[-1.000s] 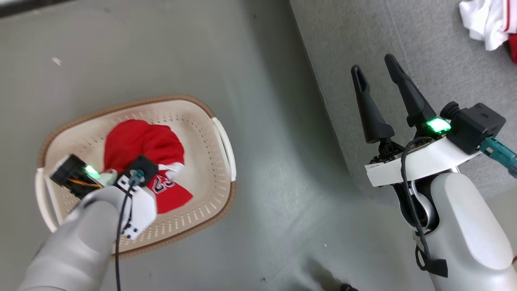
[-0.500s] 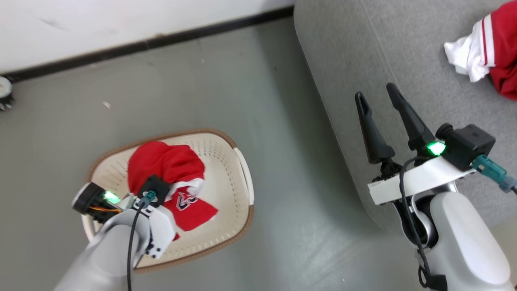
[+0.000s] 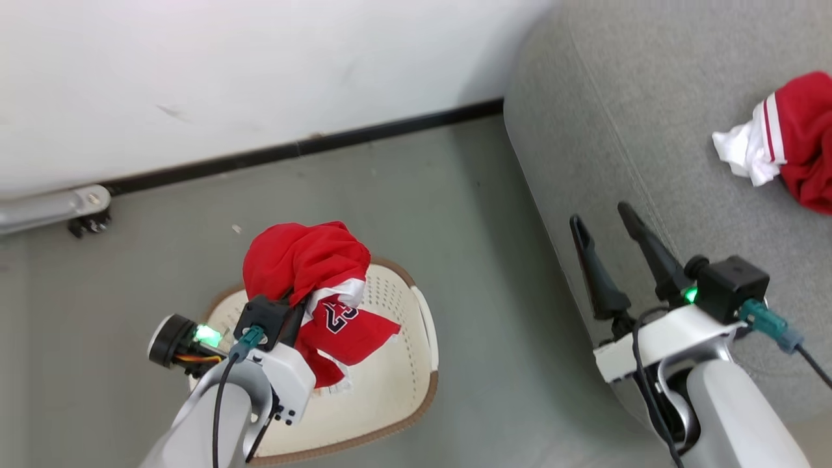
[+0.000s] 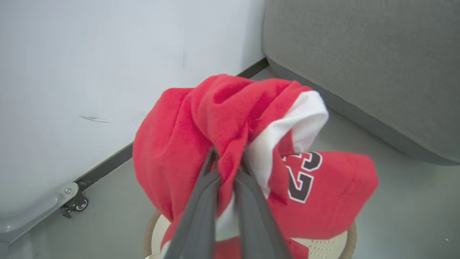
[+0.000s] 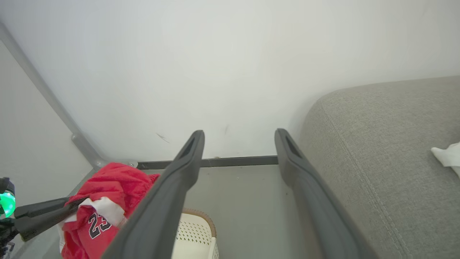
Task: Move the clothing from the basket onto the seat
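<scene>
My left gripper [image 4: 228, 158] pinched the red number-23 garment [image 3: 305, 260], which hung over the basket [image 3: 390, 390] at seven o'clock. My right gripper [image 3: 600, 214], at three o'clock, stood wide by the grey seat [image 3: 617, 130], where a second red garment [image 3: 803, 130] lay.

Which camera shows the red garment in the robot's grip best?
The left wrist view: the red garment sits large and central, pinched in the shut left gripper, number 23 readable. The head view shows it smaller, over the basket; the right wrist view catches it at lower left.
</scene>
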You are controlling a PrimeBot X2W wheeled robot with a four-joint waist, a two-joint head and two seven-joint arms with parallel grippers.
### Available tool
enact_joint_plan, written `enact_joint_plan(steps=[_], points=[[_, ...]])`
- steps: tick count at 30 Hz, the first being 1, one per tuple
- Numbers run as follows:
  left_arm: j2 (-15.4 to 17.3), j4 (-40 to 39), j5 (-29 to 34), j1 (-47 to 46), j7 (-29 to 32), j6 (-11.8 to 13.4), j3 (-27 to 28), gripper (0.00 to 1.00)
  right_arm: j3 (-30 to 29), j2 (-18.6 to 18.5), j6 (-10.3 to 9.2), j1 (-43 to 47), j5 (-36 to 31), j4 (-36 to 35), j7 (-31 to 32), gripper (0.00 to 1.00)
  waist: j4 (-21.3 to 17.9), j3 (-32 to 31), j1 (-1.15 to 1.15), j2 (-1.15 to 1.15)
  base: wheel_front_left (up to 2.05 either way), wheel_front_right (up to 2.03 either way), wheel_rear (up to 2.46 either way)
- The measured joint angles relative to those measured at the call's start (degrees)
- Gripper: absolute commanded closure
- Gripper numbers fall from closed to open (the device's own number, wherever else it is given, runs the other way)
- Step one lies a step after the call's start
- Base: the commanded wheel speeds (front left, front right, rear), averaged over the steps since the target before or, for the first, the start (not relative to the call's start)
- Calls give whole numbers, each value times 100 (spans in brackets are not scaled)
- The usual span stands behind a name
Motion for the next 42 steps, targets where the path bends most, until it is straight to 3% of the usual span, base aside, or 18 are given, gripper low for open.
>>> enact_joint_plan(steps=[21,32,42], points=[[-9,-2359,-232,1106,-5,102,472,100,-54,0,0,842,-112,141,1,0,525,-1168,0,0,0,0,0],[-27,-3844,-332,1480,-7,25,804,100,-127,3,0,1253,-108,192,1,0,805,-1627,0,0,0,0,0],[-33,-4657,-354,1824,-23,-76,991,100,-257,8,0,1588,-104,130,1,0,975,-1880,0,0,0,0,0]])
